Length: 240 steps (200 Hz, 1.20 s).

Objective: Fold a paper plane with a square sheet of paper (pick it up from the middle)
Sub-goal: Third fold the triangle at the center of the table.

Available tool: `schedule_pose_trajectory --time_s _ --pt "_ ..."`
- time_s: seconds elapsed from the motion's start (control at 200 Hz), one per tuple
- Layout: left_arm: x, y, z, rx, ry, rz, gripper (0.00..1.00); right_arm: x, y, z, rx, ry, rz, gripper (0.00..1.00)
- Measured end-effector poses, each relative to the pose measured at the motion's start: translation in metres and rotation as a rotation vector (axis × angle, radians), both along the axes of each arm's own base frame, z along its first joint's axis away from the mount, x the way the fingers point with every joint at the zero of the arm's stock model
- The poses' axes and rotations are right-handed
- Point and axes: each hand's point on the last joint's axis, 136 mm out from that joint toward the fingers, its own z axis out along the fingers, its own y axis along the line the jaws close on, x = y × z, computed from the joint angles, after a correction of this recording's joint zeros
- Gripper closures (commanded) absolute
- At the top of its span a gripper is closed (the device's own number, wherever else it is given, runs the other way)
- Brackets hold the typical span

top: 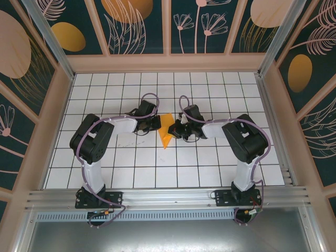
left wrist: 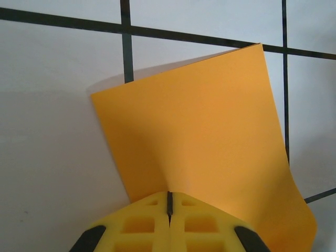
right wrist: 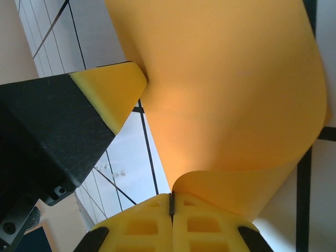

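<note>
Pinching one curled orange paper [top: 166,131] at mid-worktop [top: 131,163]: left gripper [top: 157,124] was clamped on its left edge, right gripper [top: 175,130] was clamped on its right edge.

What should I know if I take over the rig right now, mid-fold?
Left gripper: fingers shut on an edge of the square sheet of paper.
Right gripper: fingers shut on another part, where the sheet curls.
Sheet: held between both arms over the middle of the table.
Done: pickup. Left: the folding; the sheet is bent, no plane yet.
</note>
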Motion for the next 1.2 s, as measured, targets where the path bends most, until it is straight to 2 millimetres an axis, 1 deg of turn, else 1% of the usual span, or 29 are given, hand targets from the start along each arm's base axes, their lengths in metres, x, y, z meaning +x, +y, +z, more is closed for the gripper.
schedule_pose_trajectory --time_s 0.29,0.836,1.091,1.201 --pt "0.000 0.000 0.000 0.000 -0.001 -0.002 1.00 0.003 0.001 0.000 0.008 0.004 -0.014 0.99" --pt "0.000 0.000 0.000 0.000 -0.001 -0.003 1.00 0.005 0.002 -0.007 0.008 0.014 -0.025 0.99" --pt "0.000 0.000 0.000 -0.001 -0.001 -0.003 1.00 0.008 0.004 -0.003 0.015 0.003 -0.025 0.99" --pt "0.000 0.000 0.000 -0.001 -0.001 -0.003 1.00 0.010 0.006 -0.005 0.014 0.004 -0.025 0.99"
